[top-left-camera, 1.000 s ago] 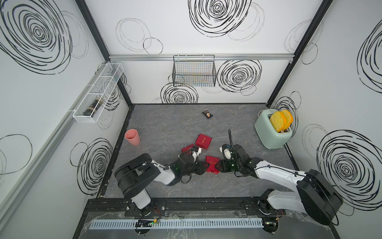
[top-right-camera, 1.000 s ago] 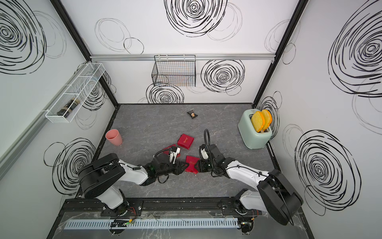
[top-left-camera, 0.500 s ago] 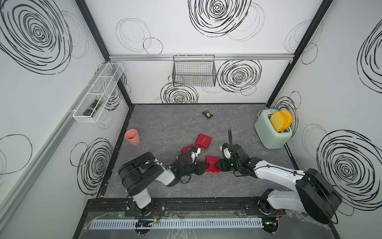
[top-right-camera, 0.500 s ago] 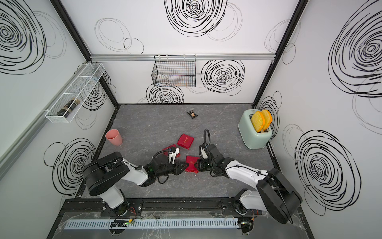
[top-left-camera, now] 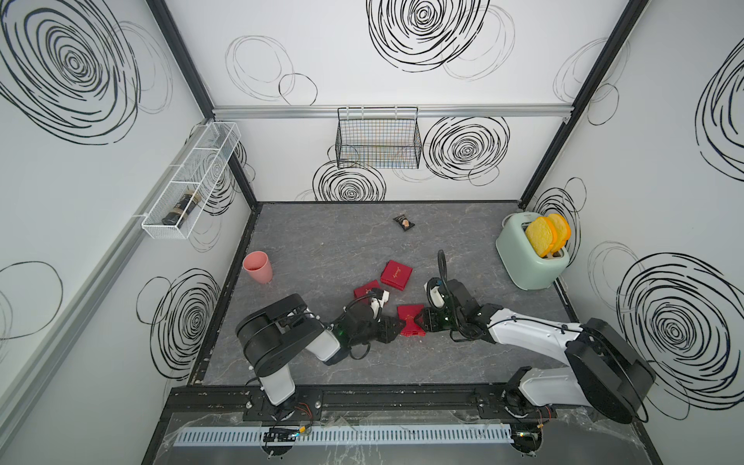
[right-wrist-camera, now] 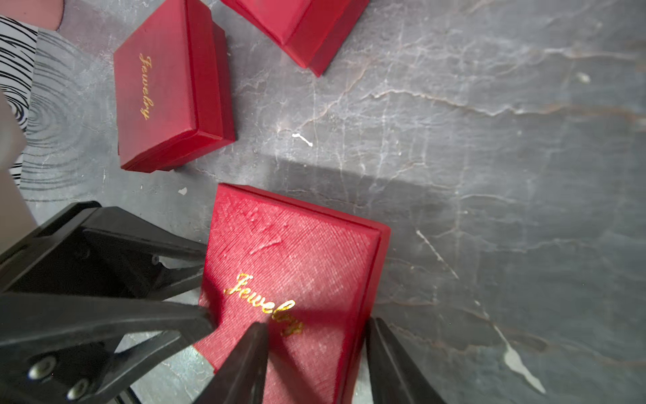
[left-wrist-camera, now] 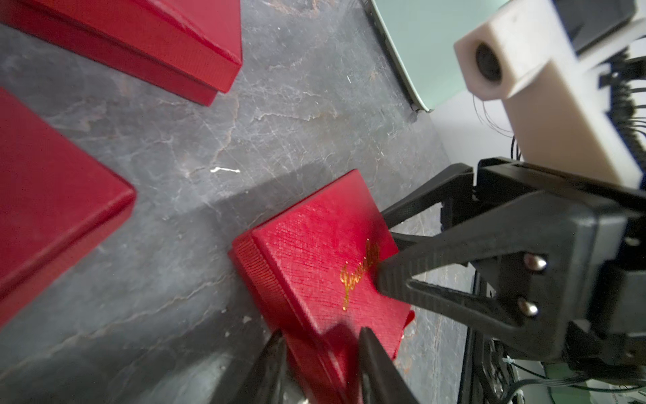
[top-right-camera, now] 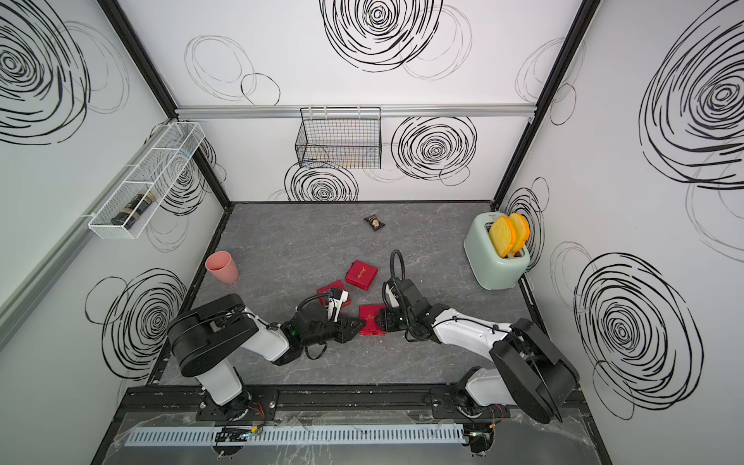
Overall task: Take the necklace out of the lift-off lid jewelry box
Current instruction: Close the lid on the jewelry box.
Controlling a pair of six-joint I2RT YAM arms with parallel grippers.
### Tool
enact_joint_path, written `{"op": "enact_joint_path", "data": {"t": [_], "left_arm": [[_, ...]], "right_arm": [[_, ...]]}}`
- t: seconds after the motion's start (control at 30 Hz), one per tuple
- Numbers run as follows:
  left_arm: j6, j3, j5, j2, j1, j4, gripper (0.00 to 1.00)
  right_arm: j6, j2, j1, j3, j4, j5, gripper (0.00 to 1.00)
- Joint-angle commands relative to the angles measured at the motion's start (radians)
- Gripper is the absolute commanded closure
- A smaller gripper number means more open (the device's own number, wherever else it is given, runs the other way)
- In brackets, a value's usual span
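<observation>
The red lift-off lid jewelry box [top-left-camera: 410, 320] [top-right-camera: 371, 320] lies shut on the grey floor between both grippers, gold "Jewelry" lettering on its lid [right-wrist-camera: 297, 266] [left-wrist-camera: 314, 266]. The lid sits slightly askew, so the base rim shows along two sides. My left gripper [left-wrist-camera: 320, 335] [top-left-camera: 396, 324] is shut on one corner of the box, one finger on the lid and one against the side. My right gripper [right-wrist-camera: 316, 325] [top-left-camera: 422, 320] straddles the opposite edge with its jaws parted, one finger over the lid and one beside the box wall. The necklace is hidden.
Two more red boxes [top-left-camera: 396, 275] [top-left-camera: 366, 289] lie just behind the held one. A pink cup [top-left-camera: 257, 267] stands at the left, a mint toaster [top-left-camera: 531, 257] at the right, and a small black packet [top-left-camera: 404, 222] at the back. A wire basket [top-left-camera: 378, 139] and a white rack [top-left-camera: 189, 181] hang on the walls.
The left arm's shoulder has shifted slightly to the right. The box and the right gripper have shifted slightly to the left; the left gripper stays at about the same spot.
</observation>
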Motion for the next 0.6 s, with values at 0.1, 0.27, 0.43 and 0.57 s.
{"op": "enact_joint_path", "data": {"t": [0.1,0.27,0.43,0.57], "left_arm": [[0.039,-0.006,0.037,-0.010,-0.008,-0.111,0.48],[0.092,0.030,-0.016,-0.134,-0.029,-0.255,0.35],[0.132,0.038,-0.068,-0.258,-0.032,-0.360,0.19],[0.178,0.040,-0.121,-0.367,-0.024,-0.490,0.10]], "right_arm": [[-0.016,0.004,0.020,0.027,-0.043,0.097,0.50],[-0.037,-0.040,0.020,0.054,-0.103,0.141,0.44],[-0.073,-0.072,0.019,0.099,-0.184,0.192,0.30],[-0.102,-0.085,0.020,0.117,-0.214,0.211,0.15]]}}
